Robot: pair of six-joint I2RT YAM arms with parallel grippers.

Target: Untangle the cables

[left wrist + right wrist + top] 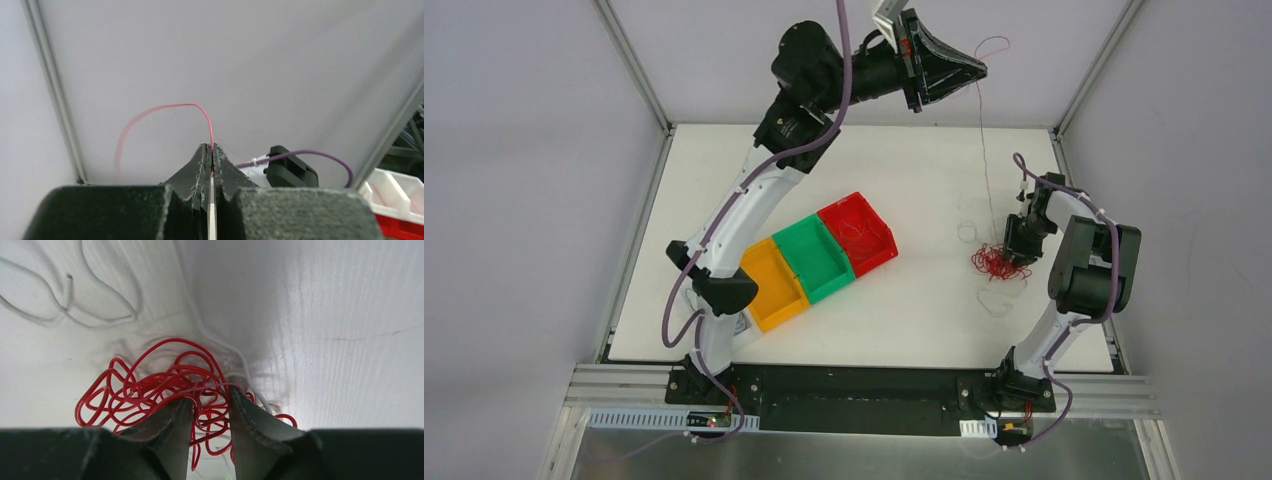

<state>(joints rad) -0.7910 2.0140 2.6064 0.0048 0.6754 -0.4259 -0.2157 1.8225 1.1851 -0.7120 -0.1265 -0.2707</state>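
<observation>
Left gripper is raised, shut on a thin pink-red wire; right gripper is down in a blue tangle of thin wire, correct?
No: the tangle of thin wire at the right gripper is bright red, not blue, per the right wrist view. The left gripper does pinch the thin pink-red wire.

Robot lab cell: aluminium frame (634, 65), plain grey walls (524, 150).

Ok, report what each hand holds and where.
Left hand pinches a thin red wire near one end, a loop poking past its tips. Right hand straddles the red tangle, jaws apart, gripping nothing yet.
</observation>
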